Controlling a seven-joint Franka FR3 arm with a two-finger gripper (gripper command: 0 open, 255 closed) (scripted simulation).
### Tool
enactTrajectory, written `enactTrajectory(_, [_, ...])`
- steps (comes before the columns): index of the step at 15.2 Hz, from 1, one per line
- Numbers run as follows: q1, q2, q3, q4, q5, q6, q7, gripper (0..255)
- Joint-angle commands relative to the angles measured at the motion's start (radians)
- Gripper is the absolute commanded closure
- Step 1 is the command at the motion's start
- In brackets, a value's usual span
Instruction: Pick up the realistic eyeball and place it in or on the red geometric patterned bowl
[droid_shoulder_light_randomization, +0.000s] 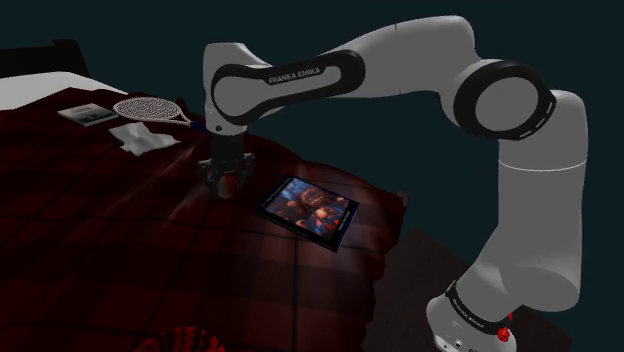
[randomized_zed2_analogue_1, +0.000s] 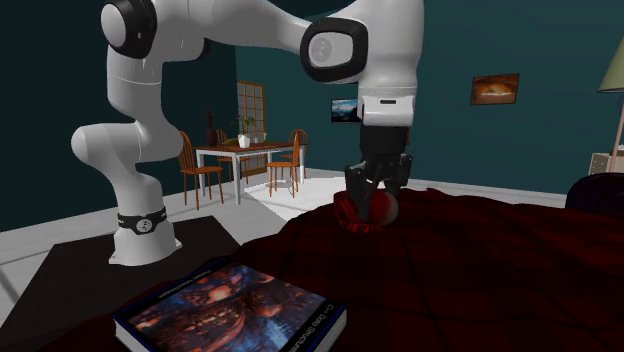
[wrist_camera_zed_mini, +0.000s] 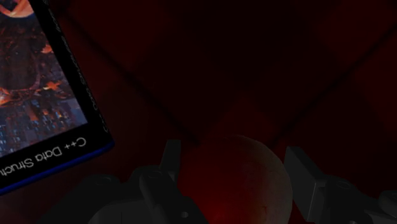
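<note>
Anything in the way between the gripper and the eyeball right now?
Nothing visible. The gripper sits around the reddish eyeball at the dark red plaid cover. The book lies off to one side, clear of both.

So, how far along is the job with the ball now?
Done: the approach; the gripper sits around the ball at the dark red bedcover. As for the grasp, I cannot tell whether it is closed. Left: putting the ball in the bowl.
</note>
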Motion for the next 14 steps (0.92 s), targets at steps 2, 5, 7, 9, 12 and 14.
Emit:
enactTrajectory(2, [0.000,-0.014,0.002,0.022,0.003,-0.035,0.003,255])
enactTrajectory(5, [0.009,-0.035,0.010,0.007,0.008,-0.038,0.020,255])
enactTrajectory(7, [0.029,-0.065,0.023,-0.042,0.014,-0.014,0.053,255])
enactTrajectory(9, [0.050,-0.091,0.036,-0.084,0.020,0.008,0.088,255])
enactTrajectory(12, [0.084,-0.123,0.057,-0.136,0.027,0.036,0.141,255])
enactTrajectory(14, [0.108,-0.139,0.071,-0.163,0.030,0.053,0.178,255])
